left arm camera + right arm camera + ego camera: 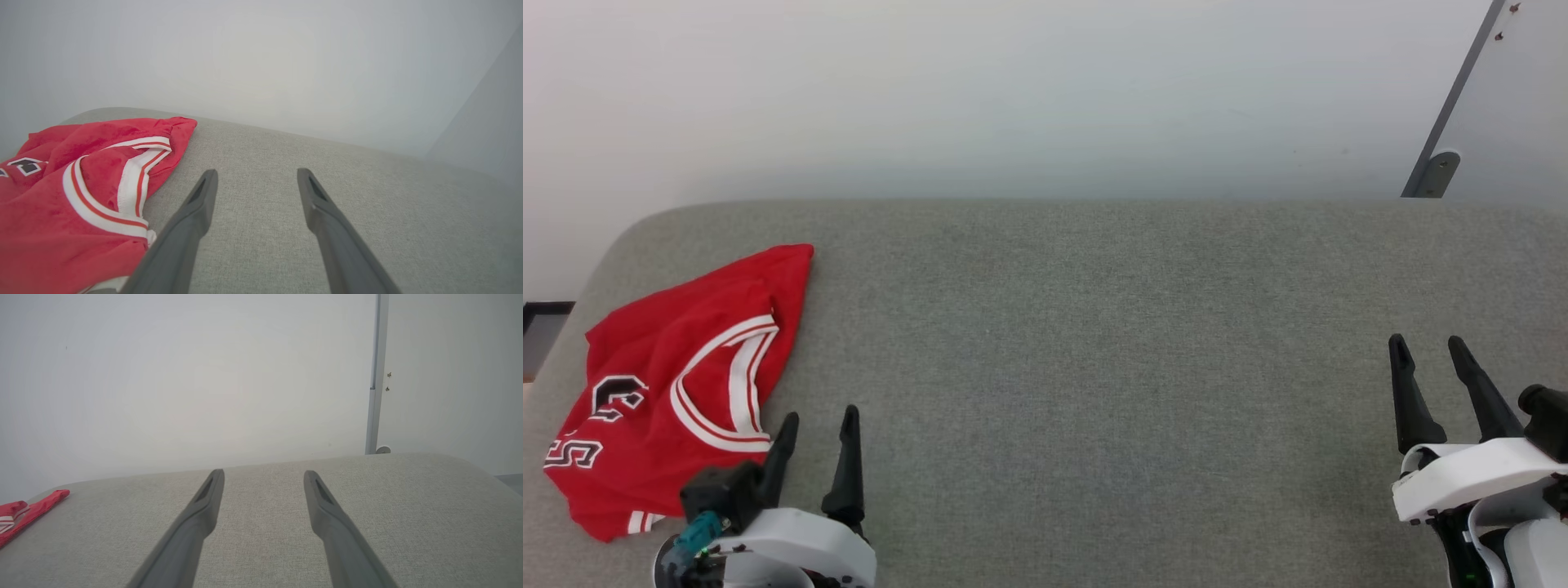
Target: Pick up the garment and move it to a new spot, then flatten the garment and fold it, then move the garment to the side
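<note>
The red garment (pixel 678 384) lies crumpled at the left end of the grey padded surface (pixel 1094 327), its striped neck trim and black white-outlined letters showing. In the left wrist view the garment (pixel 61 204) lies left of the fingers, its edge under the left finger (pixel 192 212). My left gripper (pixel 818 425) stands open just right of the garment's near edge, nothing between its fingers. My right gripper (pixel 1427 347) is open far to the right, over bare fabric. The right wrist view catches a strip of the garment (pixel 28 514) at its far left.
A pale wall (pixel 1013 90) rises behind the surface's far edge. A grey panel edge with a metal bracket (pixel 1437 173) stands at the back right. The surface's left end is rounded, with a dark object (pixel 543 327) beyond it.
</note>
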